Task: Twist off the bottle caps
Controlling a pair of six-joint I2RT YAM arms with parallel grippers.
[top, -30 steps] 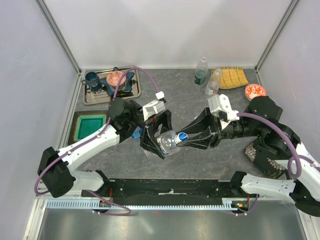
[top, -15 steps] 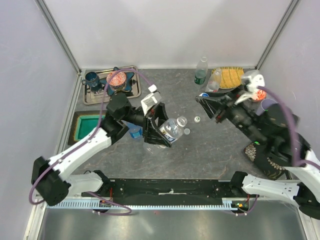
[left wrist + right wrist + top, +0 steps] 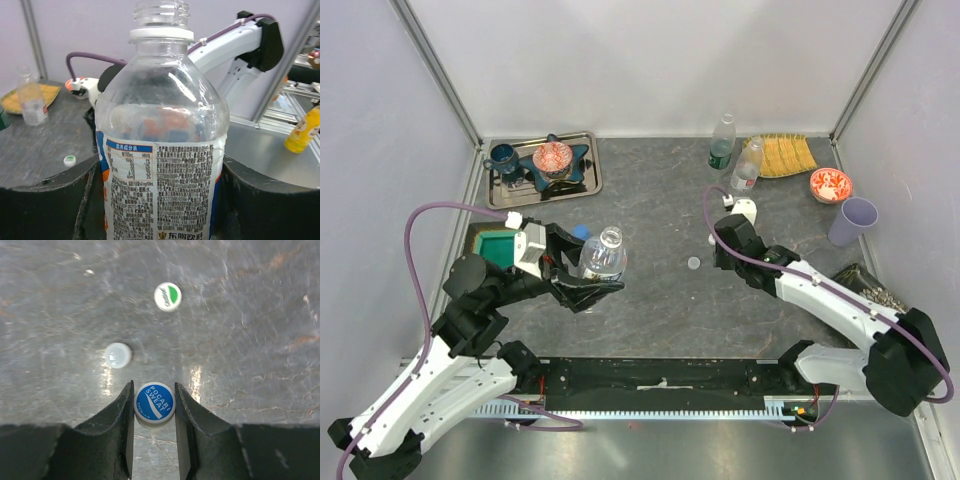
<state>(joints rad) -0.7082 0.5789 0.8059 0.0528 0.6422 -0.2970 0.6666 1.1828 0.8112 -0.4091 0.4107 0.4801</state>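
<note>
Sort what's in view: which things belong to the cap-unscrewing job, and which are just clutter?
Job: opened bottle in left claw, blue cap in right claw, white cap, green-white cap, green-label bottle, clear bottle.
Clutter: lilac cup, metal tray, teal dish, yellow plate, red bowl.

Labelled clear bottle (image 3: 603, 257) upright, uncapped, left of centre; greenish bottle (image 3: 722, 145), plain clear bottle (image 3: 748, 166) upright at back

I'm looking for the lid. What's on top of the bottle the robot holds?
Nothing: the bottle has a bare neck, threads showing. The left gripper covers its lower part. The right gripper pinches a blue cap.
</note>
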